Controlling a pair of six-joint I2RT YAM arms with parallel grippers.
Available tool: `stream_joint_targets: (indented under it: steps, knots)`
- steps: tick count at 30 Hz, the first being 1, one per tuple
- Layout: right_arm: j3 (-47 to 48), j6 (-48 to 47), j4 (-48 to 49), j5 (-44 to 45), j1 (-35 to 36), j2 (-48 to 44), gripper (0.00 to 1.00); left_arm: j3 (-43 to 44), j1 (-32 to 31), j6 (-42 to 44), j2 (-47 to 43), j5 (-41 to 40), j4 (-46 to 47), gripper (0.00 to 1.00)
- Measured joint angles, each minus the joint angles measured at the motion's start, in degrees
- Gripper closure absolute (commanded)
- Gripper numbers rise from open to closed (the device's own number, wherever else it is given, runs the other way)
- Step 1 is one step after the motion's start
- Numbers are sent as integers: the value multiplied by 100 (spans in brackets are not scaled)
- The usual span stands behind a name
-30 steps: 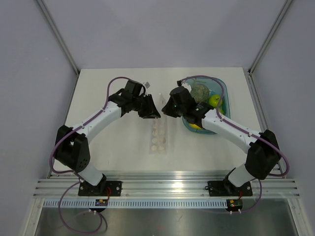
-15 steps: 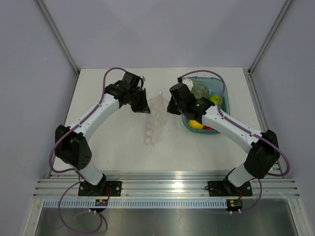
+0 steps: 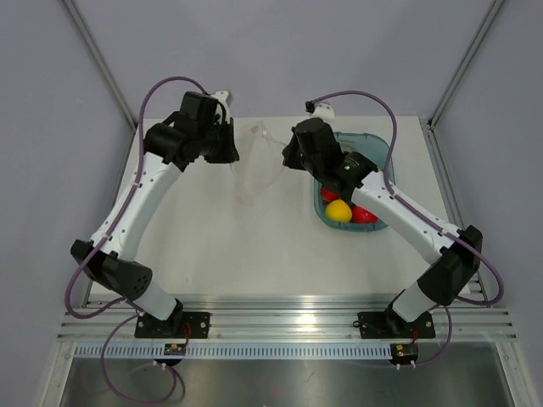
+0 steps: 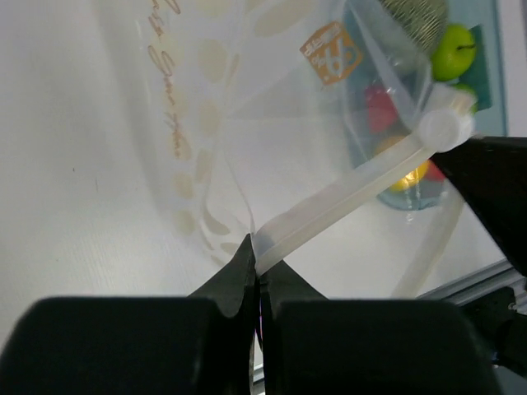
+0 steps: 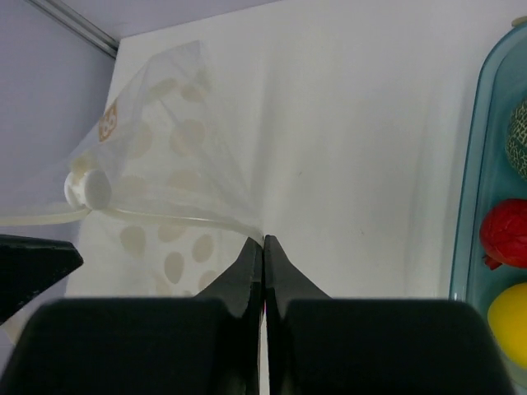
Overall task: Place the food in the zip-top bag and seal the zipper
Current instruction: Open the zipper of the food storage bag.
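Holding the bag (image 3: 254,167) between left claw (image 4: 257,278) and right claw (image 5: 263,245), both clenched on its mouth. Food (image 3: 339,212) lies just right, nearest my right arm.

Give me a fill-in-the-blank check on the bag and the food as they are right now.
The left pincer and the right pincer are each ____ on the mouth edge of the zip-top bag.
The zip-top bag is held up ____ the two pincers.
The red piece and the yellow piece lie in the ____ tray.
Missing words: shut; between; blue.
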Motion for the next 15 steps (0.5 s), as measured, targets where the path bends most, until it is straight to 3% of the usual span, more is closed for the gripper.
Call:
stream_joint_targets:
  steps: [7,15]
  knots:
    - [-1174,92,208,-413,-247,529,100,-2013,-2,-4,442,181,358,100]
    - [-1292,175,149,-603,-369,824,100,-2295,-103,-232,638,525,713,100]
